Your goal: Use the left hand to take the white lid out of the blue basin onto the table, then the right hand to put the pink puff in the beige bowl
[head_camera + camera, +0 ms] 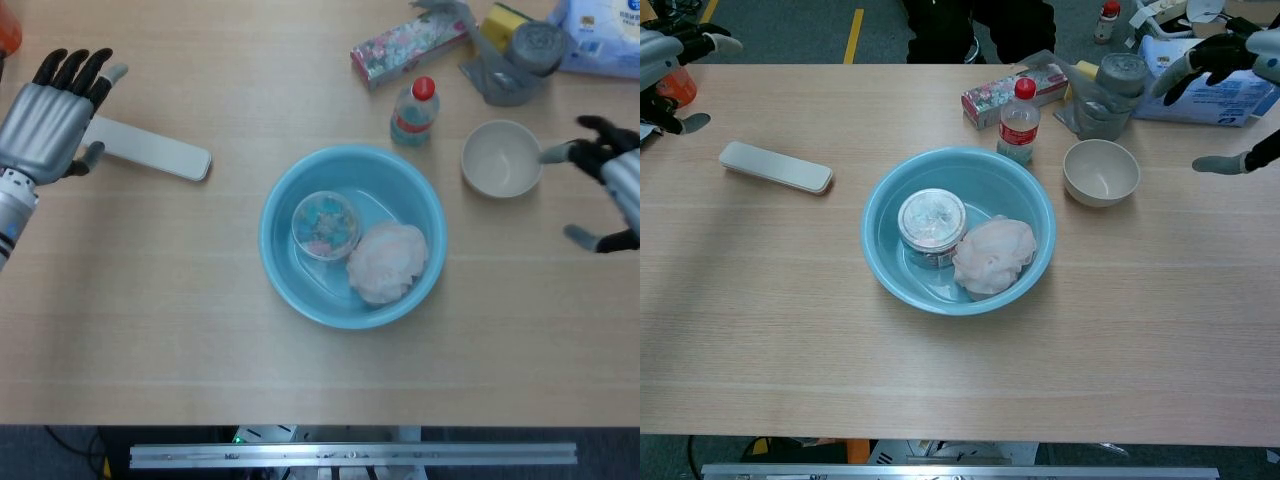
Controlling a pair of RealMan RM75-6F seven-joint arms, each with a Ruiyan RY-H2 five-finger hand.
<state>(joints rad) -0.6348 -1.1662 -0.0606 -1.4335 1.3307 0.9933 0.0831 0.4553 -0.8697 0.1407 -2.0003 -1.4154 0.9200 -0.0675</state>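
Note:
The long white lid (148, 150) (776, 166) lies flat on the table at the left. My left hand (48, 112) (662, 62) hovers just above its left end, open, fingers spread, touching nothing. The pink puff (387, 260) (993, 255) rests inside the blue basin (283, 270) (880, 255), beside a round clear jar (325, 224) (932, 226). The beige bowl (501, 158) (1100, 171) stands right of the basin, with nothing in it. My right hand (612, 190) (1240, 95) is at the right edge beside the bowl, open with fingers apart.
A red-capped bottle (415, 111) (1018, 120) stands behind the basin. A floral box (408, 44), a grey roll of plastic bags and a blue tissue pack (1207, 80) line the back right. An orange object (678, 86) sits at the far left.

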